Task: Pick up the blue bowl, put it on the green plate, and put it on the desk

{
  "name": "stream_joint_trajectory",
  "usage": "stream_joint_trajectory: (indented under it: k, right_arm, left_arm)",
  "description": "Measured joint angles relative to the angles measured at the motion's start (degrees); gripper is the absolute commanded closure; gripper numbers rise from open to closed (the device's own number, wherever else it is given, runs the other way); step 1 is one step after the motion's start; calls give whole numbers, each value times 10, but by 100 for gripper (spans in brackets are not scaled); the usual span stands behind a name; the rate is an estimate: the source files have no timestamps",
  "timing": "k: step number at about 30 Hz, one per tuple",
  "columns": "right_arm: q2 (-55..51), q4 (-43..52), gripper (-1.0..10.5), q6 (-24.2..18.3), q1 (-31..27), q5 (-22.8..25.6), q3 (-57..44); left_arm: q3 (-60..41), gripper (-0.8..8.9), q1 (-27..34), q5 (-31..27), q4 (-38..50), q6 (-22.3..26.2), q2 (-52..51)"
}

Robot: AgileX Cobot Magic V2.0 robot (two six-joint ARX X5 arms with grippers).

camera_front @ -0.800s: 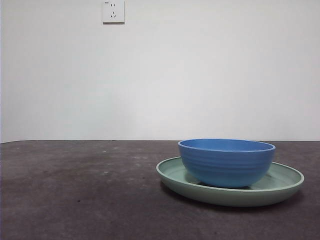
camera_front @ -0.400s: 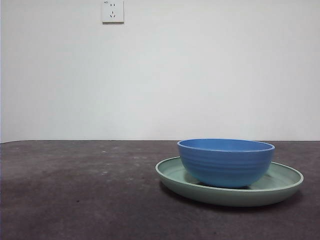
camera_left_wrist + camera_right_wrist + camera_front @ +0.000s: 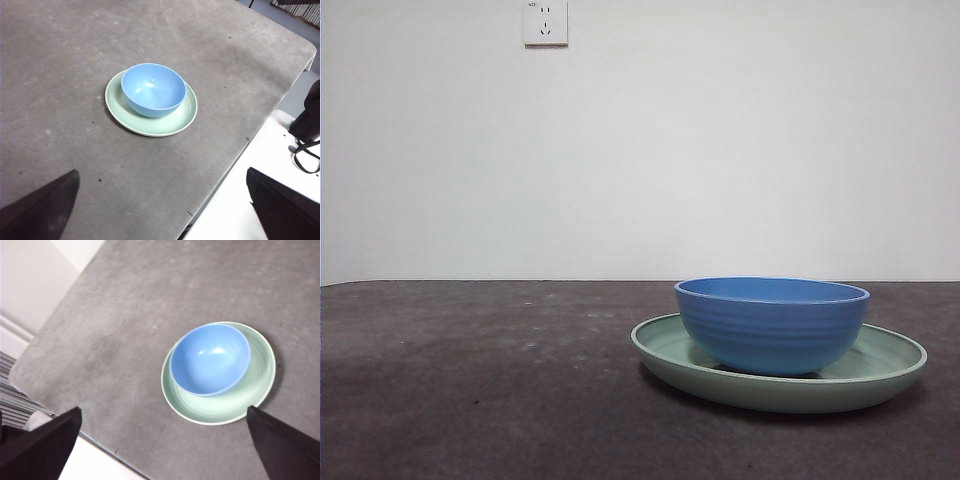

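The blue bowl [image 3: 772, 322] is being carried upright inside the green plate [image 3: 885, 375], off-centre toward one rim, and the plate is being borne by the desk [image 3: 480, 390]. Both are being viewed from well above by the left gripper [image 3: 162, 207] and right gripper [image 3: 162, 440]; each is being held spread wide, with nothing gripped or touched.
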Motion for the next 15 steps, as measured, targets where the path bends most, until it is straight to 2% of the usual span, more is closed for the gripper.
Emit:
stream_joint_trajectory:
  k: [8, 15]
  right_arm:
    - [115, -13, 403, 3, 0, 19, 1]
    - [249, -10, 404, -34, 0, 138, 1]
  left_arm:
    - [0, 279, 0, 0, 6, 6, 0]
    - [0, 281, 0, 0, 8, 7, 0]
